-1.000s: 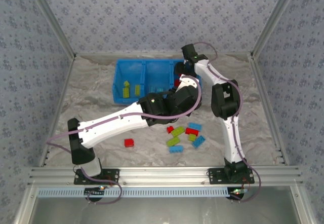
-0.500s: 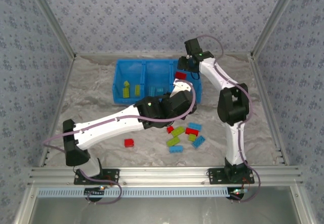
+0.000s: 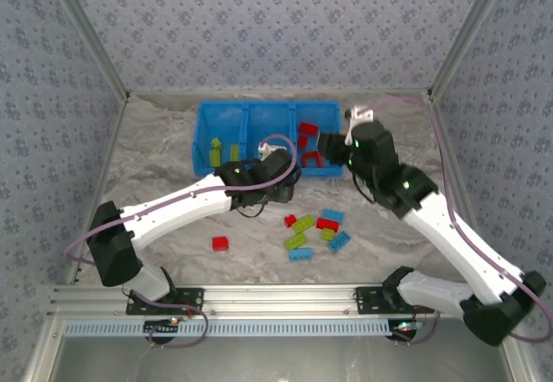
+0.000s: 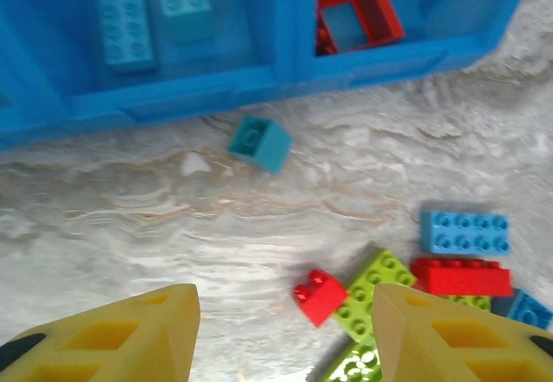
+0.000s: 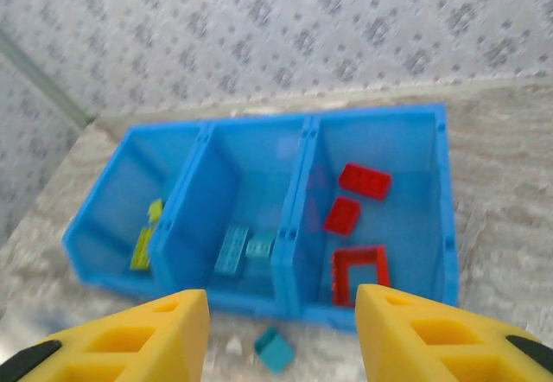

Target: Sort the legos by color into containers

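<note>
The long bright-blue plastic bin (image 3: 259, 104) sits at the table's far side, with yellow-green bricks in its left compartment, light blue in the middle and red in the right. The left gripper (image 4: 283, 313) hovers with its jaws apart and empty, between the bin and the loose pile of mixed bricks (image 4: 458, 276). The right gripper (image 5: 281, 300), likewise spread and empty, faces the bin. The likely next pick is the small teal-blue brick (image 4: 259, 143) lying askew just before the middle compartment's front wall. Square the fingers to its flat sides, close gently, lift clear of the wall, and release over the middle.
</note>
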